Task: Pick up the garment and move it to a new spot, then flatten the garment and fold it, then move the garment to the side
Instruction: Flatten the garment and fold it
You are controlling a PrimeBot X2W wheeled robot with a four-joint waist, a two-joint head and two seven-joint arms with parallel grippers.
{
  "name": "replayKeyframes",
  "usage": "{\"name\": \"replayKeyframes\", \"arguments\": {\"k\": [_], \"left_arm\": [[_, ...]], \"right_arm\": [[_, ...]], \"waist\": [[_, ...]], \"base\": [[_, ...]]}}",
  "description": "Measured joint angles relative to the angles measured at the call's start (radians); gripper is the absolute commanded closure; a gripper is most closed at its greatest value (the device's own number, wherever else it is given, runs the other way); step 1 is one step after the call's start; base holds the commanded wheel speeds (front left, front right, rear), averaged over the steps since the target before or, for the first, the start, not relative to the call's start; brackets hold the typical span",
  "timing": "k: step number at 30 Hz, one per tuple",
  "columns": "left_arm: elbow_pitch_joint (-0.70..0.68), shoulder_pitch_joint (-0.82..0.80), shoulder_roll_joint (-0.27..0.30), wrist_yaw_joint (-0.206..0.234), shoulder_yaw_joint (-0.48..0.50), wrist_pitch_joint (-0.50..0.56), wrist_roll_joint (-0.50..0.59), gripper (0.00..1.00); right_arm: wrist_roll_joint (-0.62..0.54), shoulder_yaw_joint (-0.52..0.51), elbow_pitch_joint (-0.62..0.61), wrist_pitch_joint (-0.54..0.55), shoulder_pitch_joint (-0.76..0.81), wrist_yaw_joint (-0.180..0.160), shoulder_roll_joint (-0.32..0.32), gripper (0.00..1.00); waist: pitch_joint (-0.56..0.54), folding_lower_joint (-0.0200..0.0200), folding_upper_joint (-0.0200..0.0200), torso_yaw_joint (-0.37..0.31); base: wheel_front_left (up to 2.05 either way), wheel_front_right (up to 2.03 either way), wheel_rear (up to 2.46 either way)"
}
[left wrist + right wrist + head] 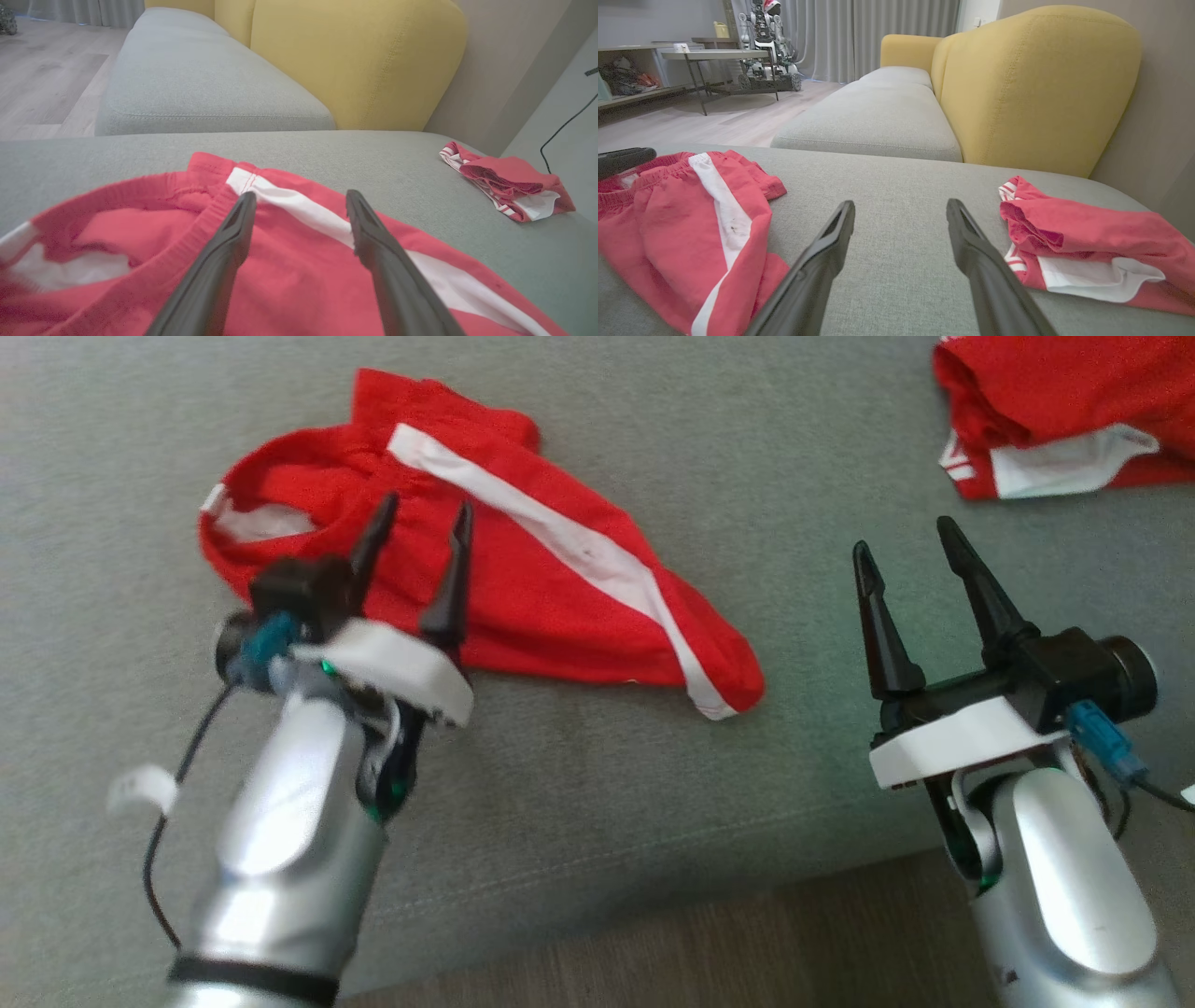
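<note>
- Left hand (426, 509): released, fingers spread over the elastic waistband of the garment (560, 588); whether they touch it is unclear.
- Right hand (902, 536): released, empty, above the bare grey sofa cushion (597, 784).
- The garment is crumpled red shorts with a white side stripe, at 10 o'clock in the head view; a second red garment (1055, 420) lies at 1 o'clock.
- The right wrist view adds a yellow backrest (1036, 84), curtains (878, 37) and a distant table (714, 55).
</note>
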Motion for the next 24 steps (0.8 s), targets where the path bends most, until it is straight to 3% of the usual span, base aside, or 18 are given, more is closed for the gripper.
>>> {"name": "replayKeyframes", "arguments": {"k": [12, 24], "left_arm": [[0.323, -0.240, 0.048, 0.058, -0.014, 0.000, 0.105, 0.00], [0.489, -0.377, 0.070, 0.030, -0.076, 0.000, 0.154, 0.00]], "right_arm": [[0.002, -0.009, -0.006, 0.000, 0.000, 0.000, 0.019, 0.00], [0.020, -0.009, -0.003, 0.000, 0.000, 0.000, 0.022, 0.00]], "waist": [[0.033, 0.0000, 0.0000, -0.057], [0.049, 0.0000, 0.0000, -0.067]], "base": [[0.00, 0.00, 0.00], [0.00, 0.00, 0.00]]}}
